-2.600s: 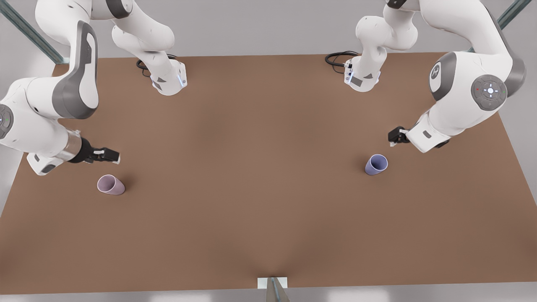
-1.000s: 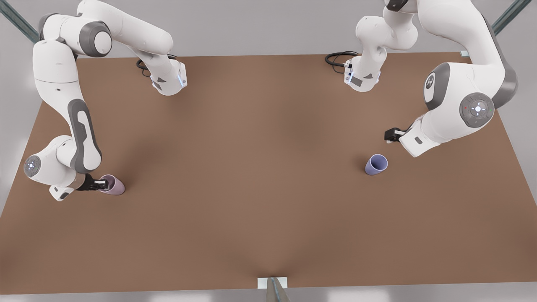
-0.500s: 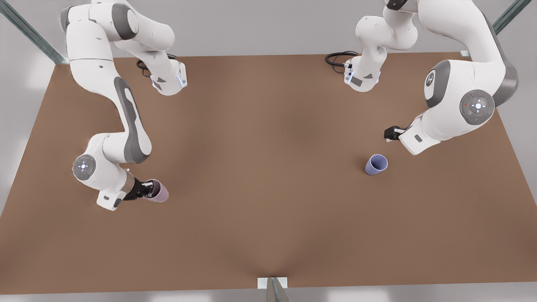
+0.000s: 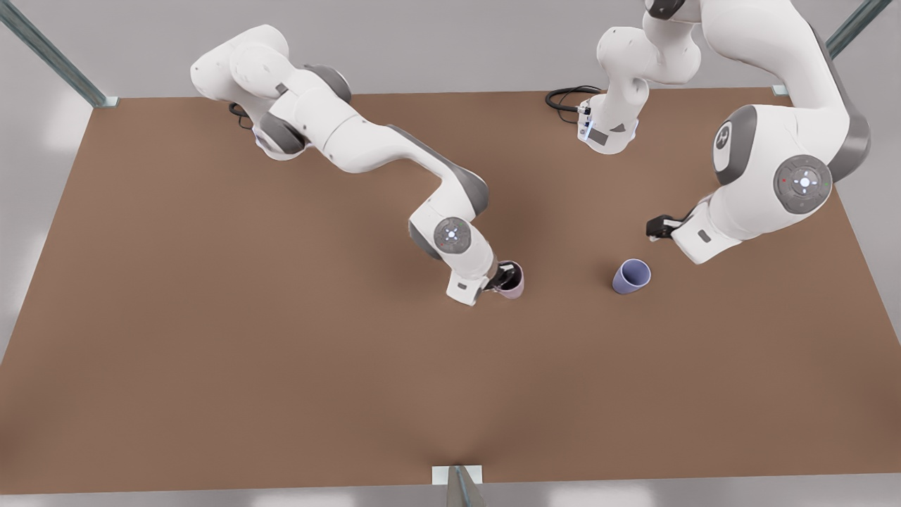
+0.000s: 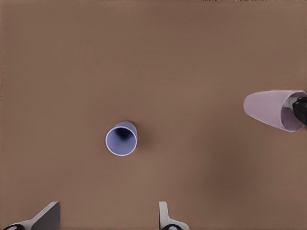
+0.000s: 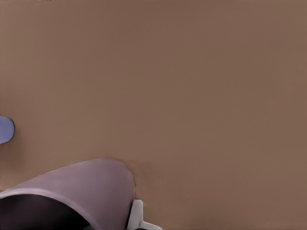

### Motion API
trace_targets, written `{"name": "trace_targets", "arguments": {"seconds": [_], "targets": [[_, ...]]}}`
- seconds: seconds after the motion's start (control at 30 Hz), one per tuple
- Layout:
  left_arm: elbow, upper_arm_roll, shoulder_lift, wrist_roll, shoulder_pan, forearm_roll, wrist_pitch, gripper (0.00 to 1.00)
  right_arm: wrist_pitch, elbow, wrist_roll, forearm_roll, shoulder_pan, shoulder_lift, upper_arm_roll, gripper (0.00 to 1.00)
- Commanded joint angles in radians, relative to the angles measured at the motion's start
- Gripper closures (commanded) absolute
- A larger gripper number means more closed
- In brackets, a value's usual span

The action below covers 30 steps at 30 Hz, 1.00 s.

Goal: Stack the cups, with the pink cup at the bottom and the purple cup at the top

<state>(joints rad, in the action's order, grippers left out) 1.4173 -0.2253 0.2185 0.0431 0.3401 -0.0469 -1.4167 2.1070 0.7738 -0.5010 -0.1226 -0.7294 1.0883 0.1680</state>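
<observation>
The pink cup (image 4: 514, 283) is near the table's middle, with my right gripper (image 4: 504, 277) shut on its rim. In the right wrist view the pink cup (image 6: 72, 189) is close up, plum inside, with one finger (image 6: 137, 216) outside its wall. The purple cup (image 4: 631, 276) stands upright and alone, to the front view's right of the pink cup. My left gripper (image 4: 655, 228) hovers open just behind it. The left wrist view looks down into the purple cup (image 5: 121, 139) and has the pink cup (image 5: 268, 110) off to one side.
The brown table (image 4: 281, 366) stretches wide on all sides of the cups. Both arm bases and a black cable (image 4: 566, 97) sit at its far edge. A small metal bracket (image 4: 457, 477) stands at the middle of the near edge.
My right gripper closed on the pink cup at the front view's left and carried it across to the middle, close to the purple cup. The left arm barely moved.
</observation>
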Motion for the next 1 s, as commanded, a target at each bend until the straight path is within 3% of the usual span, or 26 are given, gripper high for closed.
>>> {"name": "trace_targets", "arguments": {"seconds": [0.0, 0.13, 0.23, 0.37, 0.4, 0.43, 0.67, 0.97], "targets": [[0.021, 0.004, -0.004, -0.003, -0.026, -0.007, -0.108, 0.0, 0.186, -0.033, -0.847, 0.003, -0.03, 0.036, 0.002, 0.79], [0.126, 0.004, -0.002, -0.005, -0.026, -0.004, -0.29, 0.0, 0.209, -0.027, -0.85, 0.011, -0.074, 0.078, -0.028, 0.79], [0.239, 0.004, 0.019, -0.002, -0.027, -0.007, -0.429, 0.0, 0.07, -0.022, -0.84, 0.014, -0.073, 0.088, -0.041, 0.79], [0.333, 0.001, 0.065, 0.004, -0.059, -0.008, -0.539, 0.0, 0.042, -0.015, -0.826, 0.02, -0.074, 0.102, -0.047, 0.78], [0.377, 0.001, 0.068, 0.004, -0.066, -0.008, -0.567, 0.0, 0.041, -0.013, -0.826, 0.02, -0.074, 0.108, -0.044, 0.17], [0.411, 0.001, 0.068, 0.004, -0.069, -0.008, -0.594, 0.0, 0.042, -0.013, -0.826, 0.02, -0.074, 0.108, -0.044, 0.0], [0.597, -0.005, 0.064, 0.014, -0.102, -0.01, -0.729, 0.0, 0.056, -0.015, -0.826, 0.021, -0.076, 0.111, -0.044, 0.0], [0.66, -0.005, 0.114, 0.015, -0.104, -0.01, -0.812, 0.0, 0.005, -0.015, -0.858, 0.018, -0.087, 0.056, -0.015, 0.0]]}}
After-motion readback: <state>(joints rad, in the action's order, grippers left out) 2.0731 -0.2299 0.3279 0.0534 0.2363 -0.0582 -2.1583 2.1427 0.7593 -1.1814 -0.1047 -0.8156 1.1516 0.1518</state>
